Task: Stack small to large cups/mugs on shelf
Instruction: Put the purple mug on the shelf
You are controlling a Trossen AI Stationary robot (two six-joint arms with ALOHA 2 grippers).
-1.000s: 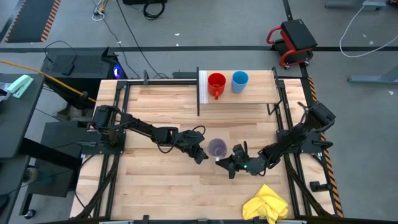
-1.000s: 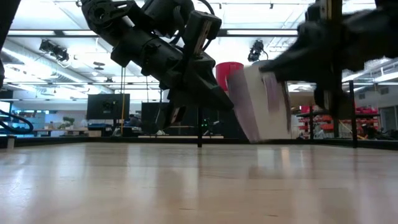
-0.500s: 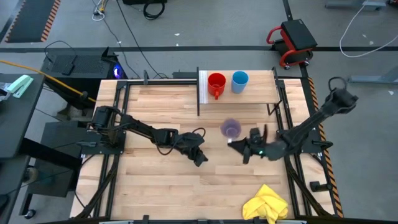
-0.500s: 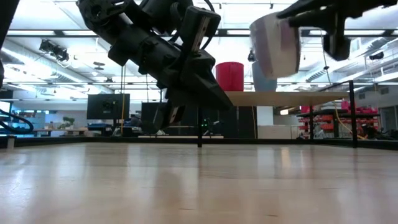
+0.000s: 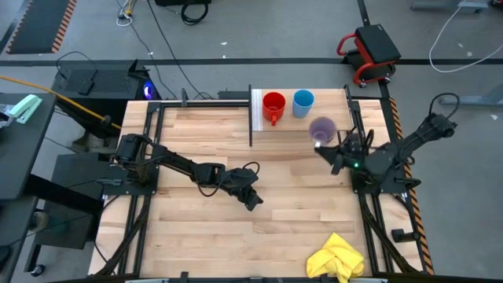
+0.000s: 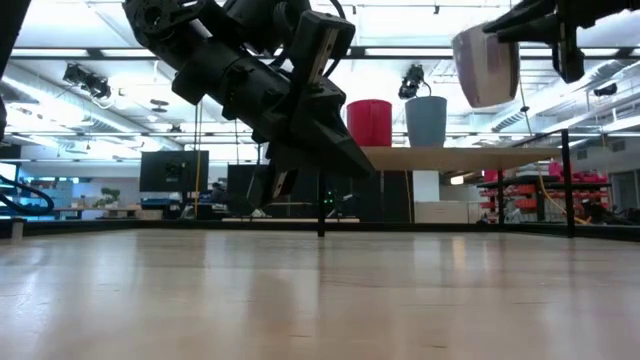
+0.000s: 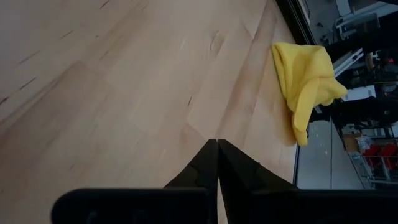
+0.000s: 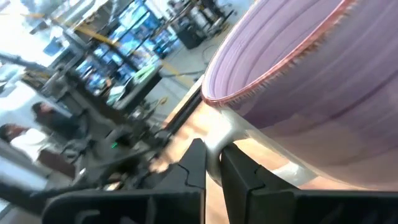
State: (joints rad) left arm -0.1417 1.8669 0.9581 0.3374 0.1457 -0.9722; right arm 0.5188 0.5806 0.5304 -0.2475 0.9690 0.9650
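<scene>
High view: your right end effector (image 5: 333, 149) has carried the purple cup (image 5: 321, 129) from mid-counter up to the shelf (image 5: 334, 118), just right of the blue cup (image 5: 303, 103) and red mug (image 5: 273, 106). Placement looks imminent.

Low view: the purple cup (image 6: 487, 66) hangs tilted above shelf level, opaque and pale outside.

Right wrist: fingers pinch its handle.

Left wrist: left end effector (image 7: 217, 163) closed, empty, low at mid-counter.
</scene>
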